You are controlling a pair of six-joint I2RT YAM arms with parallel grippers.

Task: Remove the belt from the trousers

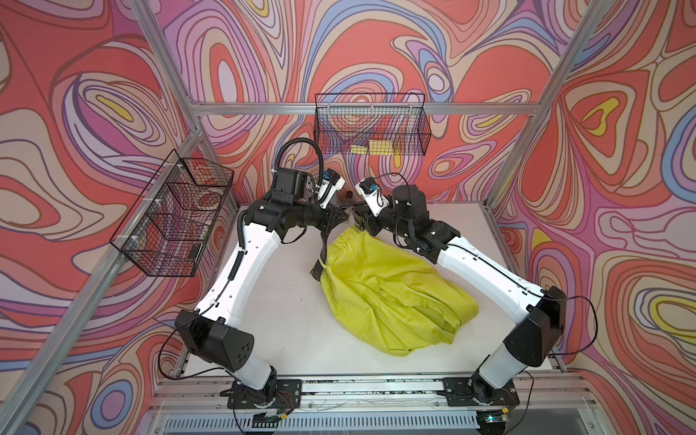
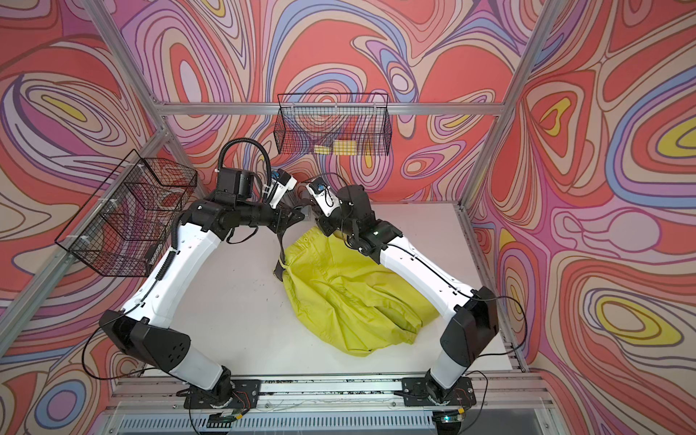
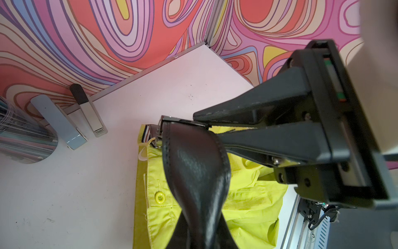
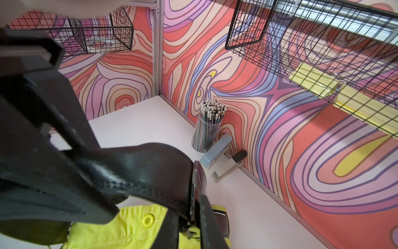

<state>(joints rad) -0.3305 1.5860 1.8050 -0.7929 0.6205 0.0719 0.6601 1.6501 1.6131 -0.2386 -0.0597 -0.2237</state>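
The belt (image 3: 193, 172) is lifted off the bench near the middle of its far edge, held at one end by both arms. In the left wrist view its buckle sits right at the right gripper, whose jaws are pressed nearly together on that end. From there the black strap twists and drops toward the trousers (image 3: 247, 204). In the right wrist view the strap runs out from between the two fingers of the left gripper, which are closed down on it just behind the buckle.

In both top views the hanging belt (image 1: 322, 244) comes down to the left side of the waistband, where a yellow loop crosses it and its lower part meets the cloth. The trousers (image 1: 388, 293) lie crumpled on the white bench (image 1: 282, 301), from the middle toward the right edge, with the waistband toward the far edge. A yellow button (image 3: 159, 197) and a bit of striped lining (image 3: 148, 129) show at the open waist.

Along the far edge stand a cup of pencils (image 4: 207, 129) and two staplers (image 4: 215, 151), close together. A wire basket (image 1: 371, 124) holding yellow pads hangs on the far wall, and another basket (image 1: 173, 214) hangs on the left wall.
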